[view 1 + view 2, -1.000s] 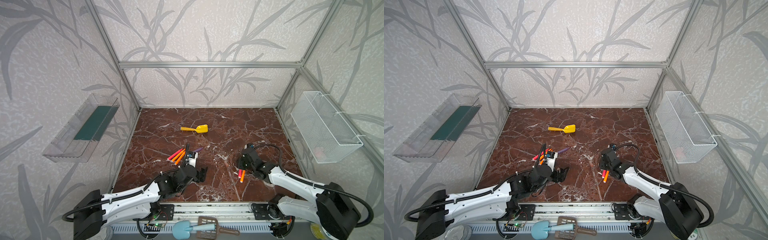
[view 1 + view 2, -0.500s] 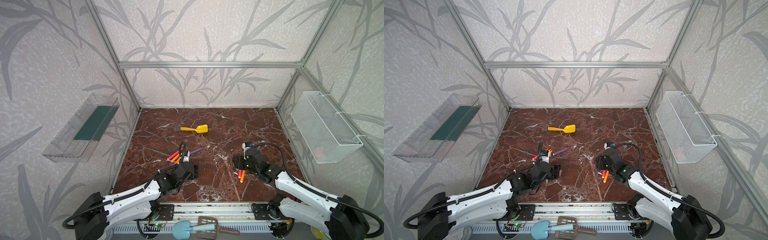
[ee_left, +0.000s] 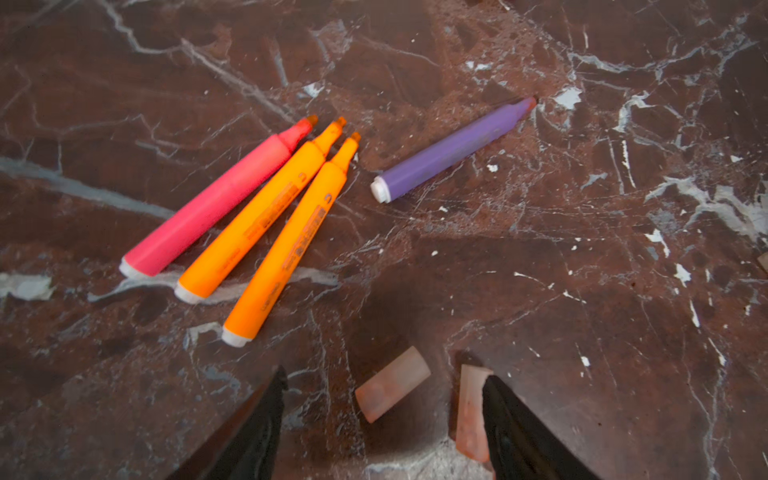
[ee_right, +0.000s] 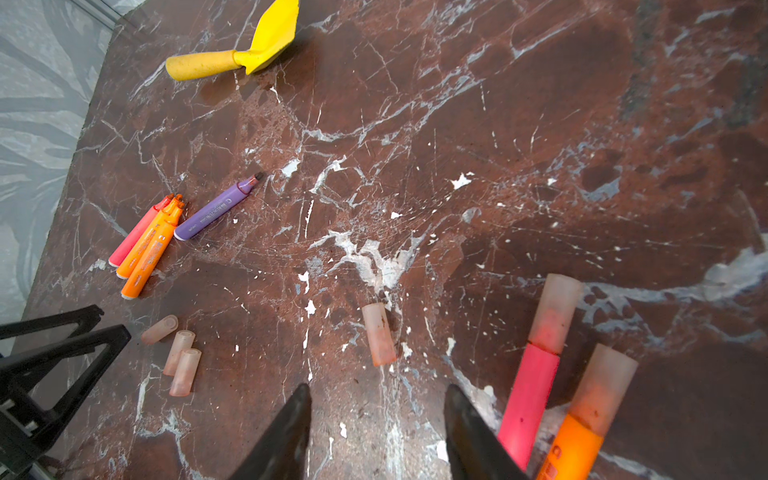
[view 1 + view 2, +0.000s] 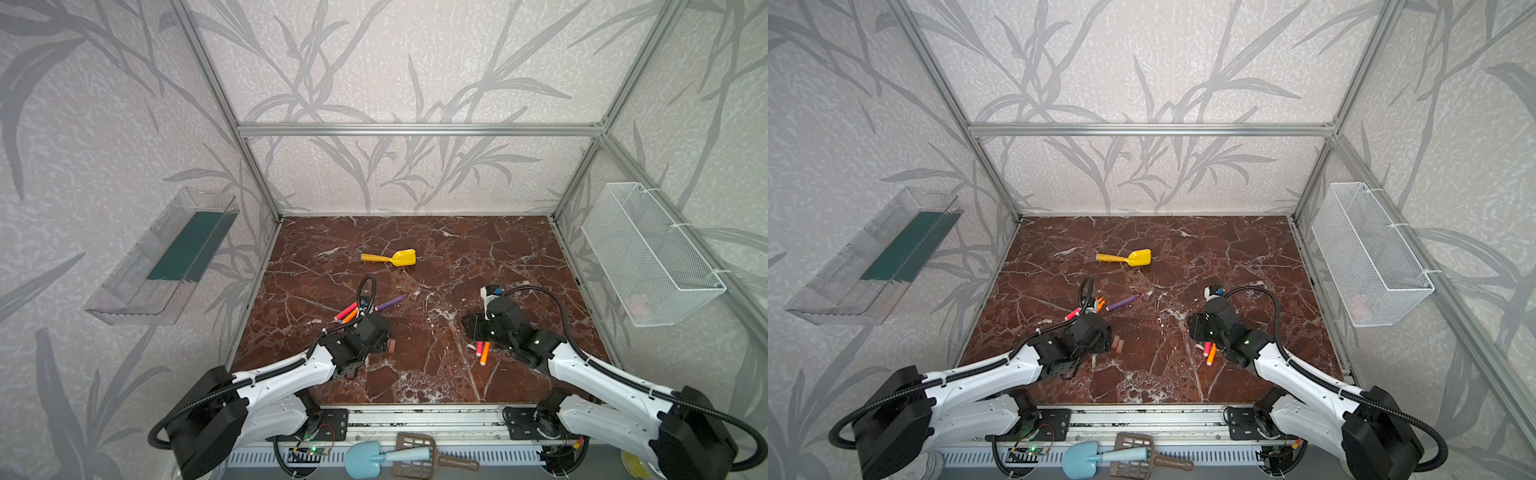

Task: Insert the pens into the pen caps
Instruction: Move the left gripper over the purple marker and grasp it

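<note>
Left fingers [image 3: 257,424] spread wide above the worktop [image 3: 582,249], holding nothing, straddling 1 slanted pen cap [image 3: 392,384]. A 2nd cap [image 3: 471,411] sits tucked against the other finger. That's the danger, I'd say: close now and both get pinched, or a round one skids away. Right fingers [image 4: 286,436] part-open, empty, a lone cap [image 4: 378,334] lying just ahead. Bare pens lie flat beyond the left fingers: 1 pink pen [image 3: 212,199], 2 orange pens [image 3: 257,212], 1 purple pen [image 3: 449,149]. Only the right wrist view shows that cluster is 3 caps [image 4: 178,351], plus 2 capped pens [image 4: 536,374] beside the right fingers.
</note>
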Robot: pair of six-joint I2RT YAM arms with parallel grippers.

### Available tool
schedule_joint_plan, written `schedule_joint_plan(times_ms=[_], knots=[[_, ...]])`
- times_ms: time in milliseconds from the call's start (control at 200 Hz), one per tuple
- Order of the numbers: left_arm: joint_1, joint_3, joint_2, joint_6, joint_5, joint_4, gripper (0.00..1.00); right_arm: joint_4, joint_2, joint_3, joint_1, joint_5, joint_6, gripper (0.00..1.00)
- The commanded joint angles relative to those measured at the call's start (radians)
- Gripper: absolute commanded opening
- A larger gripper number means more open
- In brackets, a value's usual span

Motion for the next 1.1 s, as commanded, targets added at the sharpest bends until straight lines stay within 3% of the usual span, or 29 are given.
schedule_joint_plan(times_ms=[0,475,890,970,1095], knots=[[0.015,0.105,0.065,0.117,0.009,0.015,0.76,0.009,0.003,-0.011,0.004,-0.005,-0.010,0.51],[0.095,0.407,0.493,0.234,0.045,-0.045,0.74,0.002,0.014,-0.009,0.005,0.012,-0.026,0.51],[0.150,0.524,0.658,0.260,0.117,-0.120,0.75,-0.004,0.009,-0.012,0.004,0.015,-0.032,0.51],[0.151,0.513,0.652,0.252,0.139,-0.113,0.70,-0.004,0.009,-0.011,0.004,0.015,-0.033,0.51],[0.151,0.490,0.643,0.240,0.164,-0.101,0.51,-0.001,0.010,-0.012,0.004,0.010,-0.031,0.51]])
